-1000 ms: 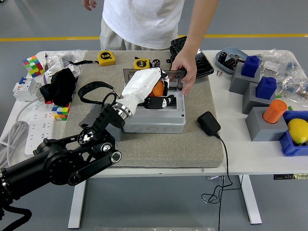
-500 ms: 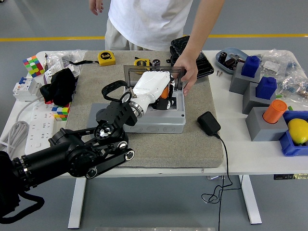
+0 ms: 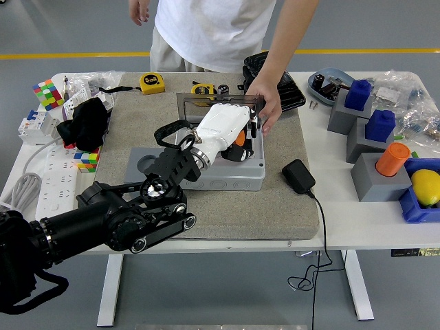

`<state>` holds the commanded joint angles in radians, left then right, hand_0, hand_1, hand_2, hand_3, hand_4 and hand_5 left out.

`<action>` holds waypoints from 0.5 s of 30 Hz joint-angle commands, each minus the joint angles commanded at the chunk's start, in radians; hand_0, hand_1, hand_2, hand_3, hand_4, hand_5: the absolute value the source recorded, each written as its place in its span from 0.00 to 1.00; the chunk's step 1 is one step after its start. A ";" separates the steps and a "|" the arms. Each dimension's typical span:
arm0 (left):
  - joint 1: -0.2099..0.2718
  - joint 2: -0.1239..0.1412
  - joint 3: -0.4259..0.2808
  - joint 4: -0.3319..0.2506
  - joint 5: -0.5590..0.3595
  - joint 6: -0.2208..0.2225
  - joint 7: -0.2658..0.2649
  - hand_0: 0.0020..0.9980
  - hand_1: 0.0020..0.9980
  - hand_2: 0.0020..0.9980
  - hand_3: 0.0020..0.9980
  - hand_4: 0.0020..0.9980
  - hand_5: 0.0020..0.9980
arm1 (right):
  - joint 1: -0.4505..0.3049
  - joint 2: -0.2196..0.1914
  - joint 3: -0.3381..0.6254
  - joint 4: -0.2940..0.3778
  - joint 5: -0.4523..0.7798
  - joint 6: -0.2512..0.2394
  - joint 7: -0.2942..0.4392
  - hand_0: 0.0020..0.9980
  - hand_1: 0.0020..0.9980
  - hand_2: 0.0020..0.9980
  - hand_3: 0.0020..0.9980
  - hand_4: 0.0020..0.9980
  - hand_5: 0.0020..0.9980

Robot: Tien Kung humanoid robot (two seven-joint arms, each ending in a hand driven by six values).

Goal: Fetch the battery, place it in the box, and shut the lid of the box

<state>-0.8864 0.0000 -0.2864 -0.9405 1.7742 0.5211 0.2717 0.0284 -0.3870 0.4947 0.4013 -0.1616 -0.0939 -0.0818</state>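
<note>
My left hand (image 3: 227, 127), white-shelled on its black arm, reaches in from the lower left and sits over the open grey box (image 3: 227, 175) on the grey mat (image 3: 275, 206) that covers the middle of the tabletop (image 3: 357, 220). Its fingers are curled around the orange battery (image 3: 239, 137), which shows only as a small orange patch at the right side of my palm, down inside the box's opening. I cannot tell whether the battery touches the box floor. The lid (image 3: 206, 102), dark and see-through, stands raised at the box's far edge, and the person's hand (image 3: 267, 106) on the far side holds its right corner. The person stands at the top of the view in a white shirt (image 3: 213, 27). Just right of the box lies a black power adapter (image 3: 298, 176) with its cable running off the near edge. Two yellow tape measures (image 3: 152, 82) lie at the far edge of the mat. To the right stand grey blocks carrying blue pieces (image 3: 358, 95) and an orange cylinder (image 3: 392, 159), with a yellow lemon (image 3: 426, 187) in a blue tray. To the left lie a white power strip (image 3: 51, 182) and a colourful cube (image 3: 47, 93).
</note>
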 joint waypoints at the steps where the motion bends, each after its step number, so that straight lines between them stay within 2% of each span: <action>1: 0.001 0.000 0.000 0.000 -0.002 -0.001 -0.001 0.40 0.63 0.65 0.69 0.98 0.00 | 0.000 0.000 0.000 0.000 0.000 0.000 0.000 0.63 0.65 0.66 0.58 0.99 0.56; 9: 0.013 0.000 -0.022 -0.025 -0.018 0.003 -0.016 0.41 0.65 0.66 0.72 0.99 0.02 | -0.002 0.001 0.001 0.000 0.000 0.000 0.000 0.63 0.65 0.66 0.58 0.99 0.56; 11: 0.020 0.002 -0.036 -0.042 -0.019 0.007 -0.021 0.41 0.63 0.65 0.72 1.00 0.05 | -0.003 0.001 0.003 0.000 -0.002 0.001 0.000 0.63 0.65 0.66 0.58 0.99 0.56; 15: 0.042 0.020 -0.085 -0.102 -0.014 0.050 -0.077 0.41 0.63 0.65 0.72 1.00 0.05 | -0.007 0.002 0.006 -0.001 -0.001 0.001 0.000 0.63 0.65 0.66 0.58 0.99 0.56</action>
<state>-0.8445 0.0203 -0.3717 -1.0429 1.7602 0.5713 0.1942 0.0210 -0.3847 0.5004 0.4007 -0.1627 -0.0930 -0.0813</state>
